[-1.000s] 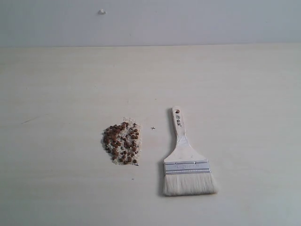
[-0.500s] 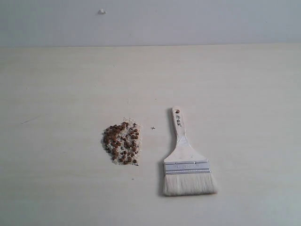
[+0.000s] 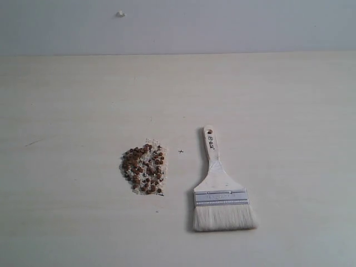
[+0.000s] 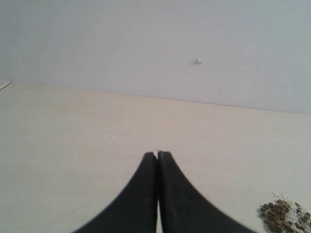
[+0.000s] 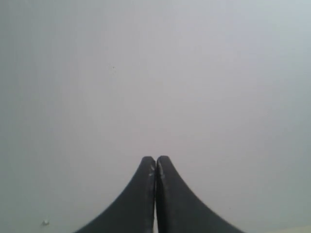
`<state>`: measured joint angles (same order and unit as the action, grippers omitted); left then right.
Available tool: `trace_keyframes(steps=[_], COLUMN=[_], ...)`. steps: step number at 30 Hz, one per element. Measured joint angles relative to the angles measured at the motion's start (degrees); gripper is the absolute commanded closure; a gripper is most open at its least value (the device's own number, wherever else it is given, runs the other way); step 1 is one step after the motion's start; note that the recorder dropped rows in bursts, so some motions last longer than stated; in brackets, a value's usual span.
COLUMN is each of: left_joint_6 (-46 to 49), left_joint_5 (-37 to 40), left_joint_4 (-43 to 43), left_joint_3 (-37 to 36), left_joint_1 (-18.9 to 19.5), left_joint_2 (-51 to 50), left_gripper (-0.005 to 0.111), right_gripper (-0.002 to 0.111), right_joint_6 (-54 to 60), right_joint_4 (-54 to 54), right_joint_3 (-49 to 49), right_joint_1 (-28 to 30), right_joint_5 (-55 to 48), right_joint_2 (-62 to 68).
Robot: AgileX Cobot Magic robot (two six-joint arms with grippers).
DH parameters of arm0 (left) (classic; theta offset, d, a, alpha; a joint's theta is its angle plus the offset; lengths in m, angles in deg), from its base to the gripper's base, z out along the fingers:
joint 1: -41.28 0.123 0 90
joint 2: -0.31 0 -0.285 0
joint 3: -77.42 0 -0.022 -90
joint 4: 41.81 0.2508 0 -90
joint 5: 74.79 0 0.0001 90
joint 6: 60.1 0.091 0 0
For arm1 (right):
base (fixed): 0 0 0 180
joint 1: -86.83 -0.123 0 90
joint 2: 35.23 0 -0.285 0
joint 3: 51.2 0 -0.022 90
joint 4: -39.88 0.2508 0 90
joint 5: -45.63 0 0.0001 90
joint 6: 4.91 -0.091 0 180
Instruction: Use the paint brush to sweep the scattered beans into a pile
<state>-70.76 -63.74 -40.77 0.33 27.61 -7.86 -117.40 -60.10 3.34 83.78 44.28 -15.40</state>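
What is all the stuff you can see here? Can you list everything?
beans: dozens, reddish-brown, in one clump on the table, left of the brush in the exterior view
crumbs: many, off-white, mixed in with the beans
paint brush: one, pale wood handle, silver band, cream bristles, lying flat on the table, apart from the beans
cross mark: one, dark, tiny, on the table between beans and brush
table: one, pale wood
wall: one, light grey, behind the table
bump: one, white, small, on the wall
left gripper: one, black, shut, above the table
right gripper: one, black, shut, facing the wall
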Motion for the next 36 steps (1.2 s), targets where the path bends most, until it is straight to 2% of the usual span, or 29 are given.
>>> trace_keyframes(steps=[10,12,18,20,24,26,27,29,31,33,36], left_joint_6=[0.0,0.0,0.0,0.0,0.0,0.0,0.0,0.0,0.0,0.0,0.0], left_joint_5=[0.0,0.0,0.0,0.0,0.0,0.0,0.0,0.0,0.0,0.0,0.0], left_joint_4=[0.0,0.0,0.0,0.0,0.0,0.0,0.0,0.0,0.0,0.0,0.0], left_joint_3=[0.0,0.0,0.0,0.0,0.0,0.0,0.0,0.0,0.0,0.0,0.0], left_joint_1=[0.0,0.0,0.0,0.0,0.0,0.0,0.0,0.0,0.0,0.0,0.0], left_joint_2=[0.0,0.0,0.0,0.0,0.0,0.0,0.0,0.0,0.0,0.0,0.0], left_gripper=[0.107,0.107,0.107,0.107,0.107,0.107,0.107,0.107,0.107,0.107,0.107], right_gripper=[0.108,0.108,0.108,0.108,0.108,0.108,0.108,0.108,0.108,0.108,0.108], right_joint_6=[1.3,4.3,44.9,52.7,55.8,59.8,62.7,82.9,94.5,100.7,104.2], right_joint_4=[0.0,2.8,41.3,48.8,52.8,57.7,60.3,76.6,85.3,92.0,95.9], right_joint_3=[3.0,3.6,5.5,6.1,7.2,9.0,9.6,12.1,13.2,14.0,16.0], right_joint_1=[0.1,0.1,0.1,0.1,0.1,0.1,0.1,0.1,0.1,0.1,0.1], right_joint_5=[2.1,2.1,1.9,-0.1,-13.1,-16.0,-16.2,-14.9,-14.3,-13.7,-13.3], right_joint_2=[-5.1,-5.1,-5.1,-5.1,-5.1,-5.4,-5.5,-5.7,-5.7,-5.7,-5.7])
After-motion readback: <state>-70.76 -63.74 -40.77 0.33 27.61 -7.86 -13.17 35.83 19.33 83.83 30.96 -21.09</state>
